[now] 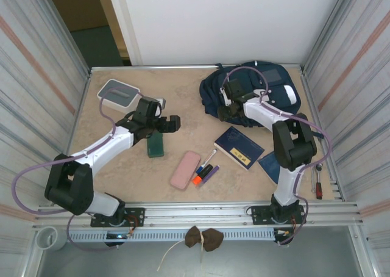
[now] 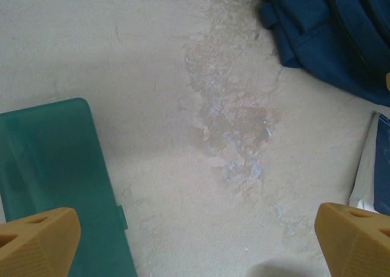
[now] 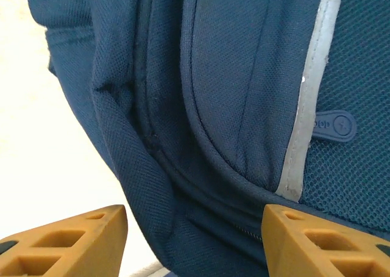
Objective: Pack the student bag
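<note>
The navy student bag (image 1: 259, 85) lies at the back right of the table. My right gripper (image 1: 227, 105) hovers at its left part. In the right wrist view the gripper (image 3: 195, 243) is open, its orange fingers (image 3: 67, 243) wide apart on either side of a fold of the bag's fabric (image 3: 213, 106) near a zip line and a light stripe (image 3: 308, 106). My left gripper (image 1: 169, 124) is open above bare table, just right of a green box (image 1: 156, 145). The left wrist view shows that gripper (image 2: 195, 246) with the green box (image 2: 55, 179) by its left finger and the bag (image 2: 329, 33) at the top right.
A pink pencil case (image 1: 184, 169), markers (image 1: 205, 172) and a blue notebook (image 1: 239, 147) lie mid-table. Another blue item (image 1: 269, 165) sits under the right arm. A white-and-grey box (image 1: 119, 94) stands at the back left. Tools (image 1: 317, 182) lie by the right wall.
</note>
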Available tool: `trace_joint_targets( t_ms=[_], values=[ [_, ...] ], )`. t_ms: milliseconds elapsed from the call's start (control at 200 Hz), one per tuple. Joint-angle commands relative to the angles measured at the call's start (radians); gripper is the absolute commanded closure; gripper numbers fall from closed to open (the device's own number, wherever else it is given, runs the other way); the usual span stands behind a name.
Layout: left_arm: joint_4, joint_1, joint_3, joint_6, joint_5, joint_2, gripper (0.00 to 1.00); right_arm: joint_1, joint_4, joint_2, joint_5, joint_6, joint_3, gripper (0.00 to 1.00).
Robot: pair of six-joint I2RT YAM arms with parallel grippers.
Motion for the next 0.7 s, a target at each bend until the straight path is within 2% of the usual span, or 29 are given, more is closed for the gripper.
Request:
trace_joint_targets(
  t_ms=[0, 70, 185, 346, 486, 546, 696],
  values=[
    [-0.025, -0.005, 0.006, 0.023, -0.027, 0.003, 0.01, 0.015, -0.034, 0.059, 0.007, -0.081, 0.081, 0.42],
    [-0.027, -0.005, -0.004, 0.022, -0.03, 0.003, 0.01, 0.025, -0.038, 0.098, 0.005, -0.115, 0.121, 0.45],
    [-0.03, -0.005, -0.026, 0.018, -0.057, -0.007, 0.01, 0.036, -0.046, 0.161, 0.026, -0.183, 0.182, 0.57],
    [-0.029, -0.005, -0.06, 0.011, -0.106, -0.039, 0.01, 0.053, -0.042, 0.209, 0.05, -0.283, 0.244, 0.79],
    [-0.03, -0.005, -0.083, 0.002, -0.148, -0.066, 0.01, 0.065, -0.004, 0.212, -0.019, -0.369, 0.277, 0.96],
    [-0.03, -0.005, -0.092, -0.005, -0.168, -0.08, 0.01, 0.08, 0.028, 0.21, -0.055, -0.43, 0.279, 1.0],
    [-0.041, -0.005, -0.108, -0.016, -0.194, -0.117, 0.01, 0.121, 0.061, 0.221, -0.109, -0.581, 0.3, 1.0]
  ],
)
